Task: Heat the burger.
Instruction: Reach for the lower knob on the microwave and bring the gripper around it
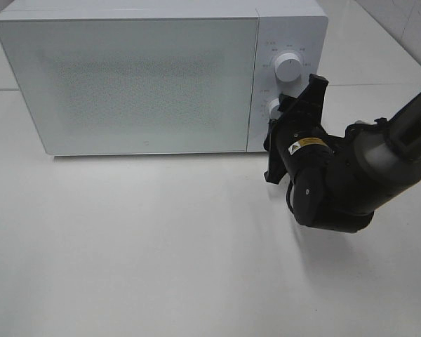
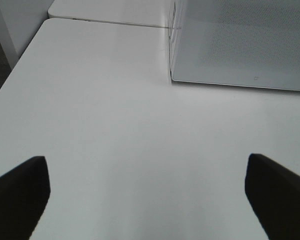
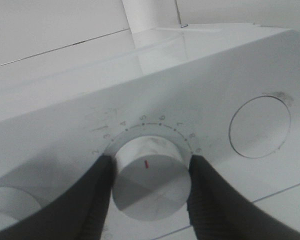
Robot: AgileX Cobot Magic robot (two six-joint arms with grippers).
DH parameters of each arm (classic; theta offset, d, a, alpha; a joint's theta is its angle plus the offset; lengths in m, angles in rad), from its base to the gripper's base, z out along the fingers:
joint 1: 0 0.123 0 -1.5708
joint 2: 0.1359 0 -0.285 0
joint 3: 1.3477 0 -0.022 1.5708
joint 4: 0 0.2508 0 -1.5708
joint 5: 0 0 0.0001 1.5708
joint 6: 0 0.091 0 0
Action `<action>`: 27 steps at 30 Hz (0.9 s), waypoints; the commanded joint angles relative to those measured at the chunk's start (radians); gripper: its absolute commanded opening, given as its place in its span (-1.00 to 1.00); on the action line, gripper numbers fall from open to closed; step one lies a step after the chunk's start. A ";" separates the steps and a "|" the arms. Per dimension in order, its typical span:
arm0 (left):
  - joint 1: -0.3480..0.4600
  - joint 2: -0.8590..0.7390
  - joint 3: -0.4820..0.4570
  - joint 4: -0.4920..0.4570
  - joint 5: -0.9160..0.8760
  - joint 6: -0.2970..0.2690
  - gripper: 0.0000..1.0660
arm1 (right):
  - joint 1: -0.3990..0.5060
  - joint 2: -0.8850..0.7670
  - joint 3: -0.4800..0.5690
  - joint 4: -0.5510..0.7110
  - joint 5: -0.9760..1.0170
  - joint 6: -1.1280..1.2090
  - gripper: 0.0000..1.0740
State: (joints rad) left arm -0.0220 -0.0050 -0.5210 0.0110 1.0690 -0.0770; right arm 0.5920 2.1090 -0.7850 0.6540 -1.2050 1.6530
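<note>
Pinching the numbered dial between both fingers, my right gripper sits against the microwave control panel, with the closed door beside it. My left gripper hangs spread wide over the white table. I cannot tell where the burger is.

One microwave, two dials, two end effectors, one table.

right arm: black, white lettering | wrist: rounded, yellow label | right end effector: black
</note>
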 commanded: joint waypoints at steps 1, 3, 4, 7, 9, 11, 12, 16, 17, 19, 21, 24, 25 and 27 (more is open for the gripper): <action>0.003 -0.006 0.001 -0.004 0.002 0.003 0.83 | 0.002 -0.006 -0.036 -0.133 -0.154 0.017 -1.00; 0.003 -0.006 0.001 -0.004 0.002 0.003 0.83 | 0.002 -0.006 -0.036 -0.133 -0.154 0.010 -1.00; 0.003 -0.006 0.001 -0.004 0.002 0.003 0.83 | 0.002 -0.006 -0.036 -0.133 -0.154 0.010 -1.00; 0.003 -0.006 0.001 -0.004 0.002 0.003 0.83 | 0.002 -0.006 -0.036 -0.130 -0.154 0.003 -0.99; 0.003 -0.006 0.001 -0.004 0.002 0.003 0.83 | 0.002 -0.006 -0.036 -0.123 -0.155 -0.009 -0.97; 0.003 -0.006 0.001 -0.004 0.002 0.003 0.83 | 0.002 -0.006 -0.036 -0.106 -0.157 -0.009 -0.95; 0.003 -0.006 0.001 -0.004 0.002 0.003 0.83 | 0.002 -0.006 -0.036 -0.106 -0.157 -0.009 -0.95; 0.003 -0.006 0.001 -0.004 0.002 0.003 0.83 | 0.002 -0.006 -0.036 -0.080 -0.162 -0.023 -0.86; 0.003 -0.006 0.001 -0.004 0.002 0.003 0.83 | 0.002 -0.006 -0.036 -0.077 -0.162 -0.028 -0.84; 0.003 -0.006 0.001 -0.004 0.002 0.003 0.83 | 0.002 -0.006 -0.036 -0.066 -0.162 -0.041 -0.78; 0.003 -0.006 0.001 -0.004 0.002 0.003 0.83 | 0.002 -0.006 -0.036 -0.056 -0.162 -0.046 -0.74; 0.003 -0.006 0.001 -0.004 0.002 0.003 0.83 | 0.002 -0.006 -0.036 -0.018 -0.165 -0.077 -0.59; 0.003 -0.006 0.001 -0.004 0.002 0.003 0.83 | 0.002 -0.006 -0.036 -0.003 -0.169 -0.085 -0.55; 0.003 -0.006 0.001 -0.004 0.002 0.003 0.83 | 0.002 -0.006 -0.036 0.019 -0.180 -0.096 -0.45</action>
State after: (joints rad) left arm -0.0220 -0.0050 -0.5210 0.0110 1.0690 -0.0770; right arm 0.5960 2.1090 -0.7900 0.7020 -1.2050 1.5890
